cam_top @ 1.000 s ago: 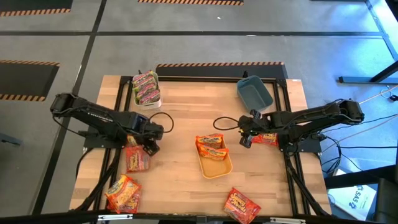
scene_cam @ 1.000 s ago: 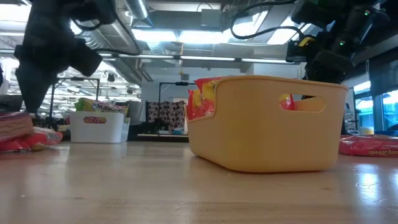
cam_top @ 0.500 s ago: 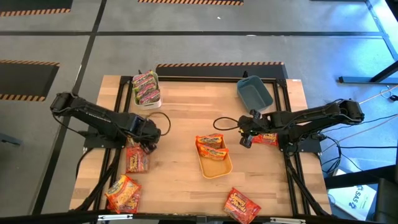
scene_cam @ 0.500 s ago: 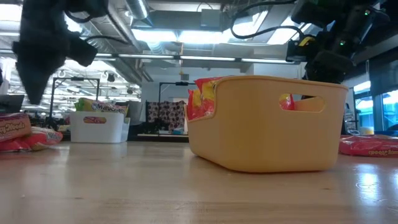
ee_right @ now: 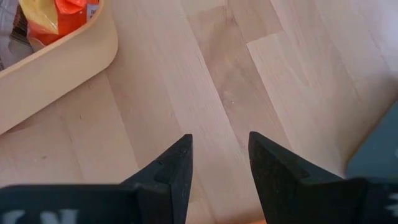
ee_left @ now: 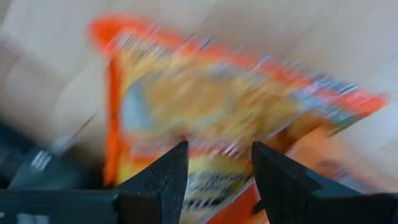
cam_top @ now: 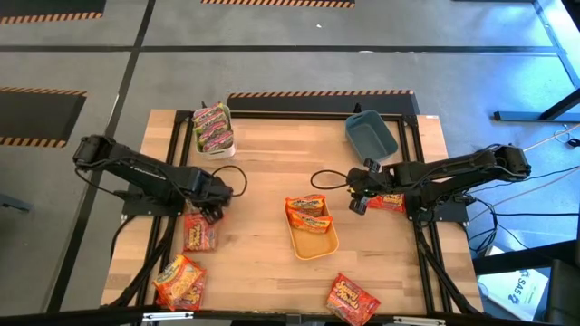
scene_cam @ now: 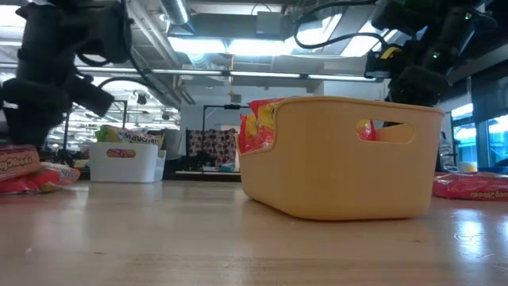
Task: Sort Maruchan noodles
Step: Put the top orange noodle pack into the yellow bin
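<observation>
Sorting is judged partly done. Green-pink packets [cam_top: 212, 127] are seen stacked in the white bin [cam_top: 227, 147], well beyond the left gripper [cam_top: 216, 210], and orange-yellow packets [cam_top: 309, 212] lie in the far end of the yellow bin [cam_top: 313, 243], between the two grippers. The blue bin [cam_top: 372, 136], just beyond the right gripper [cam_top: 359, 203], appears to hold nothing, so no red packet has been binned. Left loose on the table [cam_top: 263, 163]: an orange-red packet [cam_top: 199, 232] directly under and just below the left gripper, an orange-yellow packet [cam_top: 178, 281] further toward the near left corner, a red packet [cam_top: 390, 201] just behind the right gripper beside its wrist, and a red packet [cam_top: 352, 301] well toward the near edge. The left gripper is held over the orange-red packet with its fingers [ee_left: 163, 176] apart; in the wrist view the packet fills the space ahead and nothing is clamped. The right gripper is held over bare wood beside the yellow bin, fingers [ee_right: 169, 172] apart and empty. At least four packets are judged still to be sorted, the one under the left gripper being the likeliest next pick.
</observation>
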`<action>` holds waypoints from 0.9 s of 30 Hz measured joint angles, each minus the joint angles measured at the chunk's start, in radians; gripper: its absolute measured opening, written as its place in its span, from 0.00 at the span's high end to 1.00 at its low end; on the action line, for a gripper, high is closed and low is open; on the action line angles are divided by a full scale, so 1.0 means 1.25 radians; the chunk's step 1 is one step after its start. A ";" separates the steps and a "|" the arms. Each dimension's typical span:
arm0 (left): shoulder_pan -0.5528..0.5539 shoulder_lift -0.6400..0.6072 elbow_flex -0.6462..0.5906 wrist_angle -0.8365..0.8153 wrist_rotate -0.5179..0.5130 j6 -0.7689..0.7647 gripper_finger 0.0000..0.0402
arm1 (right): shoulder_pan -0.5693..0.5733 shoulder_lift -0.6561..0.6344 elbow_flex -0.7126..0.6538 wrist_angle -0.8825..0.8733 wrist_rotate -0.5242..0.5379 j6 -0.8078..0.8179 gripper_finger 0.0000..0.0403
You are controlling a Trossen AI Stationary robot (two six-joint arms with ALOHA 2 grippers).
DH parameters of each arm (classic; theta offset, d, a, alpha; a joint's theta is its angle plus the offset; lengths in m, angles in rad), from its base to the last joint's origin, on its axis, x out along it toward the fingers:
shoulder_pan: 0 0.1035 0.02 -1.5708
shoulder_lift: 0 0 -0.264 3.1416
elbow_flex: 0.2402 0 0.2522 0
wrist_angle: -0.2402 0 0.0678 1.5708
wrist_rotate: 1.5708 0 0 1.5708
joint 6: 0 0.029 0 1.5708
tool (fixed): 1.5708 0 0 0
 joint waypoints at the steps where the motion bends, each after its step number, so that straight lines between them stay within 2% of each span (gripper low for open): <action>1: 0.003 0.000 -0.003 0.021 -0.006 0.016 0.58 | 0.000 0.000 0.000 0.000 0.000 0.000 0.66; 12: 0.041 0.000 -0.048 0.256 -0.072 0.172 0.58 | 0.000 0.000 0.000 0.019 0.000 -0.002 0.66; 27: 0.053 0.019 -0.157 0.757 -0.113 0.399 0.58 | 0.000 0.000 0.000 0.111 -0.002 -0.054 0.66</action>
